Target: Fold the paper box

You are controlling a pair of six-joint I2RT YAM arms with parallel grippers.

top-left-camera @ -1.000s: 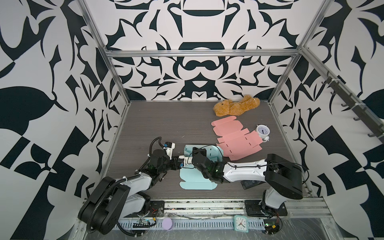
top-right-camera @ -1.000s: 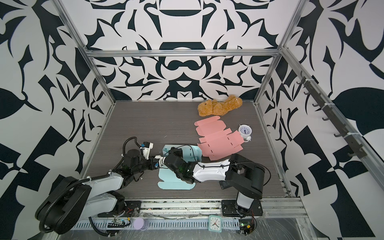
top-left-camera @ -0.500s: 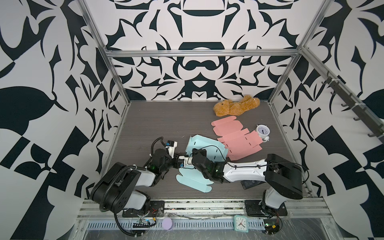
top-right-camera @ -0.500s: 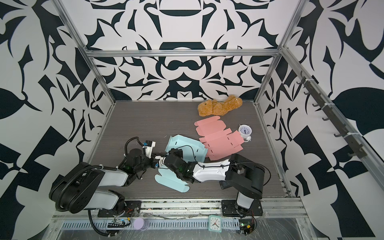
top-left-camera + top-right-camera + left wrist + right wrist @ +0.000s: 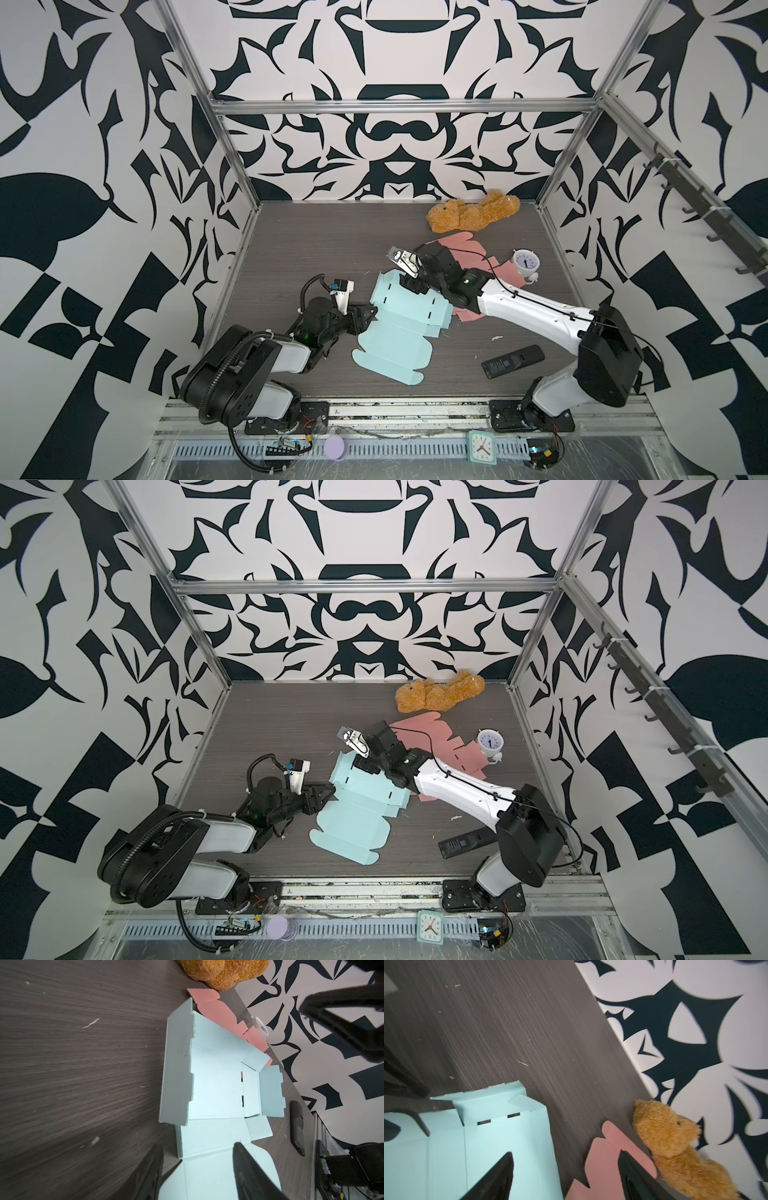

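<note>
We see box (image 5: 395, 345) mostly flat, several flaps up; left end effector (image 5: 197, 1146), right end effector (image 5: 564, 1157) gape empty; table (image 5: 311, 241) bare at 11 o'clock.

Both top views: bright, even, diffuse light from above, with faint soft shadows beside the arms on the dark grey wood-grain tabletop (image 5: 316, 241). Wrist views: grain smeared and curved toward the edges (wide lens), black-and-white patterned wall (image 5: 695, 1043) blurred. Pale blue unfolded paper box (image 5: 218, 1088) sharp mid-frame.
</note>
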